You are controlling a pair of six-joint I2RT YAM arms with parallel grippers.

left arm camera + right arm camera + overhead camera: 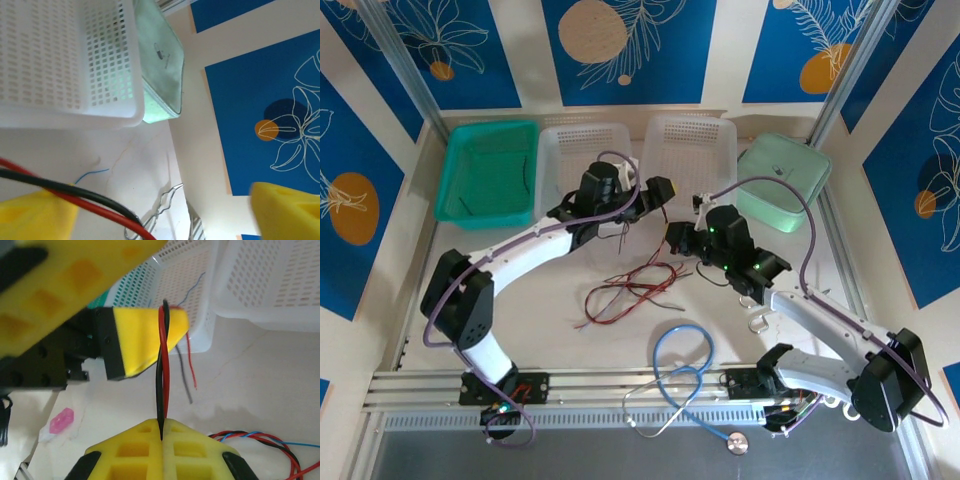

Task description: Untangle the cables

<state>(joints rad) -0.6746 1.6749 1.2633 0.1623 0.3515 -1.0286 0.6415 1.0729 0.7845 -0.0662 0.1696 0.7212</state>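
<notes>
Currently white tabletop, blue walls, left gripper at centre, wide open, right gripper alongside, pinching cables

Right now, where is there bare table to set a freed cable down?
Free: between the left arm, the cables and the stethoscope; also between that arm and the teal basket. Crowded: before the white baskets, where it meets the right arm.

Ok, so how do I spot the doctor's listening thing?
Go to the table, the middle of its near edge. The stethoscope lies there, a loop of thick blue tube ending in a round metal disc. The tangled cables just beyond it are much thinner, red and black.
</notes>
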